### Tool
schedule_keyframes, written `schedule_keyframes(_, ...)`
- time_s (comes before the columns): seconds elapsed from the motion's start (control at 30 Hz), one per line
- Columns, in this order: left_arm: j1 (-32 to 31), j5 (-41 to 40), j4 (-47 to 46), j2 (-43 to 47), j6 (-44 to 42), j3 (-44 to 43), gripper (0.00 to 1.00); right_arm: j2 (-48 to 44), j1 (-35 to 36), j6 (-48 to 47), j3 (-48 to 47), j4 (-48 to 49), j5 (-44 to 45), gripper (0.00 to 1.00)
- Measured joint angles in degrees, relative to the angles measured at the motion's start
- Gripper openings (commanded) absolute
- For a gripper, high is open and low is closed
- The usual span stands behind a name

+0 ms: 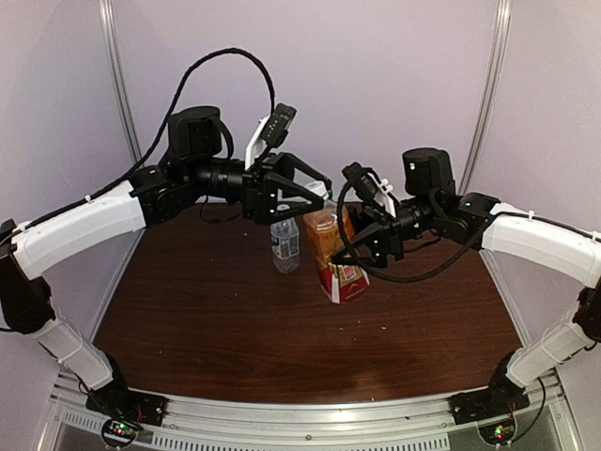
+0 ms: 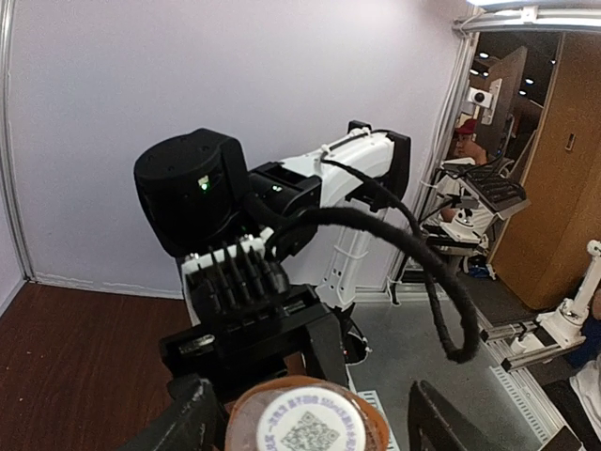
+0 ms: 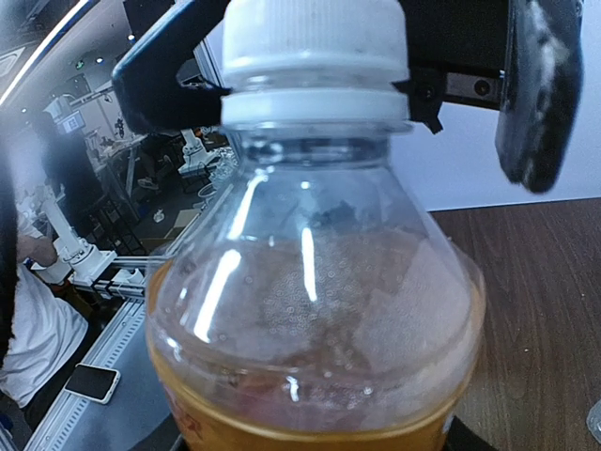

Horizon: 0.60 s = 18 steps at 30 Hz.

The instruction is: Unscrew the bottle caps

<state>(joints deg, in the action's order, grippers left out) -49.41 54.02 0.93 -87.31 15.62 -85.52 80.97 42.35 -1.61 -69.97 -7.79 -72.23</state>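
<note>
The amber bottle (image 1: 336, 252) with a red label is lifted and tilted above the table. My right gripper (image 1: 364, 246) is shut on its body. In the right wrist view the bottle (image 3: 310, 319) fills the frame and hides most of my own fingers. Its white cap (image 3: 315, 47) is on the neck. My left gripper (image 1: 315, 193) is open, with one finger (image 3: 540, 94) on each side of the cap. The left wrist view shows the cap (image 2: 310, 427) from above between the spread fingers (image 2: 188, 418). The clear water bottle (image 1: 285, 244) stands capped just left of it. The green bottle is not in view.
The dark brown table (image 1: 235, 329) has pale walls close behind and at the sides. A metal rail (image 1: 310, 413) with both arm bases runs along the near edge. The right arm's black cable (image 2: 413, 254) loops across the left wrist view.
</note>
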Motion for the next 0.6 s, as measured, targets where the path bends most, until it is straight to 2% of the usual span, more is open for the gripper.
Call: schedule_keyframes(0.6, 1.2, 5.6, -9.9, -1.7, 6.7, 0.0, 0.39, 0.2, 0.0, 0.8, 0.0, 1.7, -1.3, 0.59)
